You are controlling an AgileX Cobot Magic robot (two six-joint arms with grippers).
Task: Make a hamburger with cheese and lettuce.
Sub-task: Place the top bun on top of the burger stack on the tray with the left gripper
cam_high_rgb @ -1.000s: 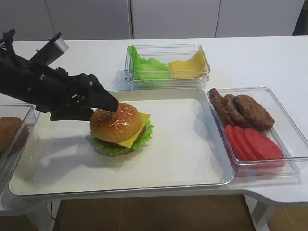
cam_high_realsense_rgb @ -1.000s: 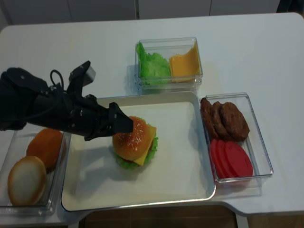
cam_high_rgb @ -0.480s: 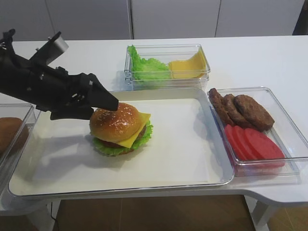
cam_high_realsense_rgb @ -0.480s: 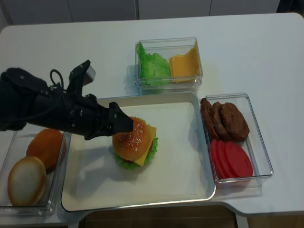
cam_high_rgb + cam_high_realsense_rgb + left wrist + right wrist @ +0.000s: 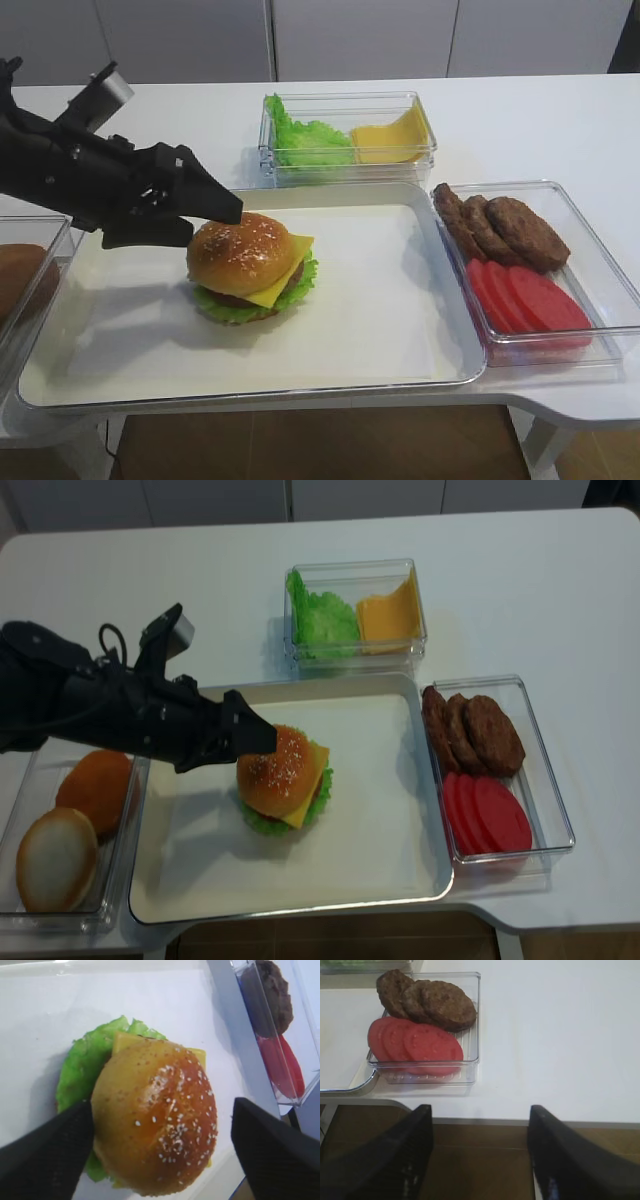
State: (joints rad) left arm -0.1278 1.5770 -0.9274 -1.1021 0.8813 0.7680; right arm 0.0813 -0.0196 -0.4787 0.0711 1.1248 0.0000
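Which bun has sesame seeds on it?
The golden bun topping the hamburger on the tray; the two buns in the left container are plain.

Front ext cam: low oblique across tray [image 5: 400, 340]. Realsense: steeper, near top-down, same tray [image 5: 390, 850]. L wrist cam: close, straight down on hamburger [image 5: 150, 1115]. R wrist cam: off table edge, faces patty/tomato box [image 5: 472, 1035], shared w/ both ext views.

We are looking at a white table [image 5: 520, 120] standing before pale grey cabinet doors [image 5: 360, 38], with brown flooring [image 5: 330, 445] showing below its front edge under even light.
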